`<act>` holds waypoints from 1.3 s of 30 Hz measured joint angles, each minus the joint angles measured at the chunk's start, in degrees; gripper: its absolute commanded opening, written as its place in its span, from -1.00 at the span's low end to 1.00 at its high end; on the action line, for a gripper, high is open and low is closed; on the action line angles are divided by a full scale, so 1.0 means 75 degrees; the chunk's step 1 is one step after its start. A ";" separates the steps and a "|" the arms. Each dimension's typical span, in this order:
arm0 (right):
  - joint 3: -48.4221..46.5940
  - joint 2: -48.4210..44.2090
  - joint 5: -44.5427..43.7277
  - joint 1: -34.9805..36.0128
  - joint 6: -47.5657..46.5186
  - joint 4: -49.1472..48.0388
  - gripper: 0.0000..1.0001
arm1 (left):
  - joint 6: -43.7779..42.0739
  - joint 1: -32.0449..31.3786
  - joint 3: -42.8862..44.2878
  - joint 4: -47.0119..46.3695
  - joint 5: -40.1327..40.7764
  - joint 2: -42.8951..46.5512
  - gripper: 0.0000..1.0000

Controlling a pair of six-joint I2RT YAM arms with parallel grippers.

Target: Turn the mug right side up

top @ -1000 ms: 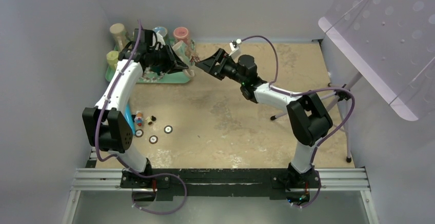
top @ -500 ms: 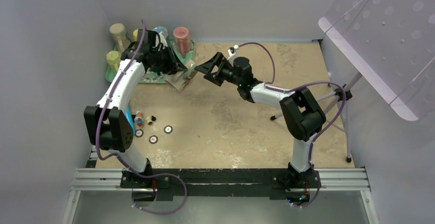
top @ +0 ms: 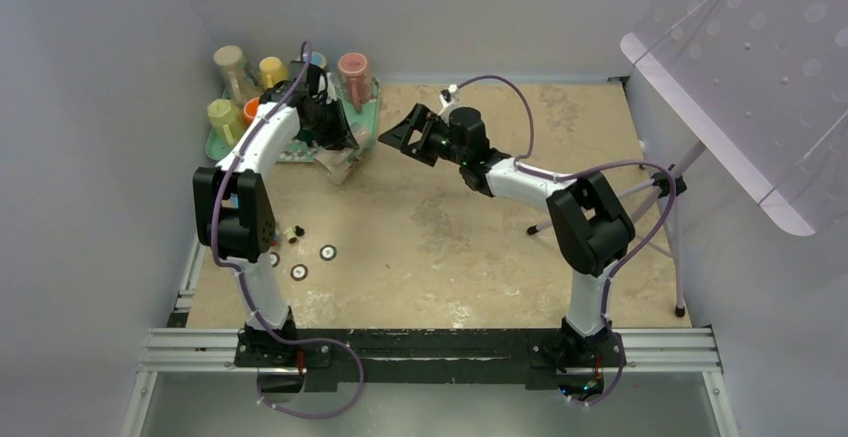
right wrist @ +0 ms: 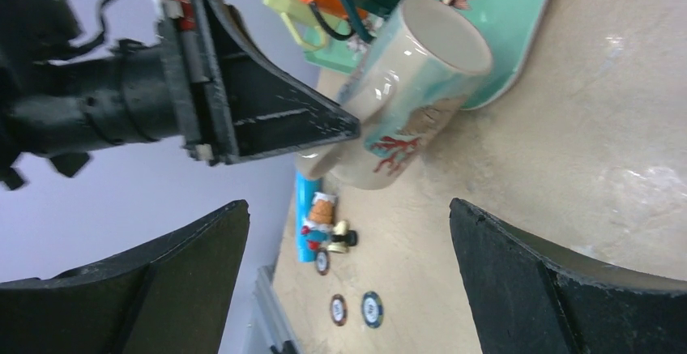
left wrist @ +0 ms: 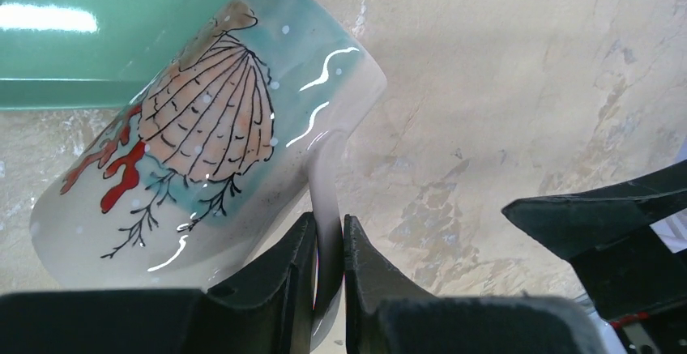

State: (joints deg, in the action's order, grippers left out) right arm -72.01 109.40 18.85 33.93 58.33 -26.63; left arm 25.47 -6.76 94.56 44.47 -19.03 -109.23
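Observation:
The mug (left wrist: pixel 202 143) is white and teal with a shell and red coral drawing. My left gripper (left wrist: pixel 328 245) is shut on its handle and holds it tilted just off the green tray's front right corner. In the top view the mug (top: pixel 340 164) hangs below the left gripper (top: pixel 335 142). My right gripper (top: pixel 395 135) is open and empty, just to the right of the mug and pointing at it. In the right wrist view the mug (right wrist: pixel 413 87) shows its open mouth up and to the right, beyond the wide-open gripper (right wrist: pixel 348 208).
The green tray (top: pixel 366 105) at the back left holds several other mugs, among them a pink one (top: pixel 353 65) and a yellow one (top: pixel 272 69). Poker chips (top: pixel 327 252) and a small toy (top: pixel 292 233) lie front left. A tripod with a white panel (top: pixel 740 77) stands at the right.
My left arm has carried the mug off the tray toward the table and swung its elbow in. My right gripper has moved down.

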 measured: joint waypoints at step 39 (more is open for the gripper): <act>-0.2323 0.3019 -1.0086 0.4232 -1.0742 -0.2276 0.95 | 0.1632 0.0000 0.0411 0.0038 -0.0828 -0.0041 -1.00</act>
State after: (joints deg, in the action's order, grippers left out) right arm -89.43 132.05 -56.80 65.67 -22.24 -43.70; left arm 37.71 -6.76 97.65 44.75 -25.23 -109.54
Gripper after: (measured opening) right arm 0.985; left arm 0.195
